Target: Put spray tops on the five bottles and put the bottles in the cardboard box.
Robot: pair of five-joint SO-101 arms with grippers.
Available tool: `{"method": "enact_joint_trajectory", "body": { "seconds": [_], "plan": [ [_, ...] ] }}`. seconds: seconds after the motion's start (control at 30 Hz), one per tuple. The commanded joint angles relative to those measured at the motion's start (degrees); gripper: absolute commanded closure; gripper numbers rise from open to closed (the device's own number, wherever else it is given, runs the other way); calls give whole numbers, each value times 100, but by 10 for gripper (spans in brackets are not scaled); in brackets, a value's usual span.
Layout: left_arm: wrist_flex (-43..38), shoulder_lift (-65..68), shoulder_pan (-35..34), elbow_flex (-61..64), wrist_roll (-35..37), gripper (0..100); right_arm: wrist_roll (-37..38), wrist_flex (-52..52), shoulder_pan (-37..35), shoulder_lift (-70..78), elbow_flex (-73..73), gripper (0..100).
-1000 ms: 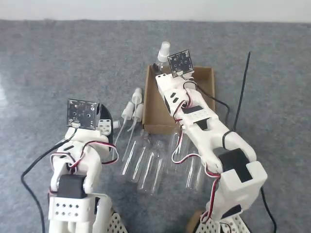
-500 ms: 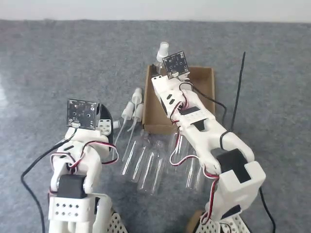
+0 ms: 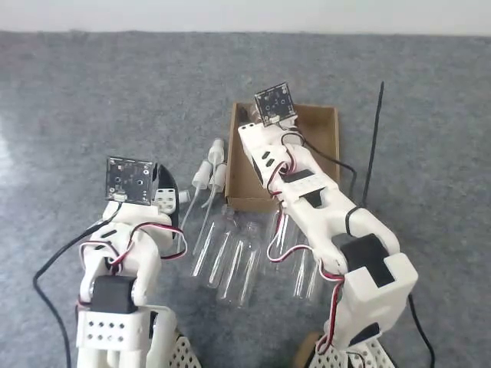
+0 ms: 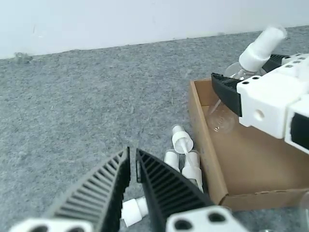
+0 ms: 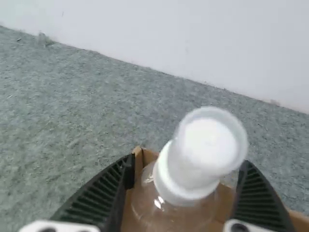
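Note:
My right gripper [image 5: 186, 166] is open around a clear bottle [image 5: 159, 205] that carries a white spray top [image 5: 205, 147]. The bottle leans in the far left corner of the cardboard box [image 3: 324, 138]. The left wrist view has this bottle [image 4: 221, 117] in the box [image 4: 241, 159], between the jaws of the right gripper [image 4: 251, 72]. My left gripper [image 4: 133, 157] is shut on nothing, low over the carpet near the loose spray tops [image 4: 186, 154]. Several capless clear bottles [image 3: 230, 257] lie in front of the box. The loose spray tops [image 3: 209, 172] lie left of the box.
Grey carpet covers the whole table. A thin black cable [image 3: 374, 146] stands up just right of the box. A white wall runs along the far edge. Open carpet lies to the far left and far right.
The right arm has opened its gripper around the bottle. Its wrist camera board now hides the spray top in the high view. The left arm has kept still.

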Motion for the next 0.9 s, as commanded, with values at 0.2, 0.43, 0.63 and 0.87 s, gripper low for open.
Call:
{"method": "enact_joint_trajectory", "body": {
  "seconds": [0.2,0.43,0.63,0.87],
  "plan": [
    [-53,35,-18,-286,53,989,53,541,-4,-796,-281,712],
    [-53,35,-18,-286,53,989,62,963,-22,-892,-615,712],
    [-53,35,-18,-286,53,989,70,1042,-22,-954,-686,712],
    [-53,35,-35,-286,53,989,62,1789,-22,-1358,-1125,712]
  ]
}}
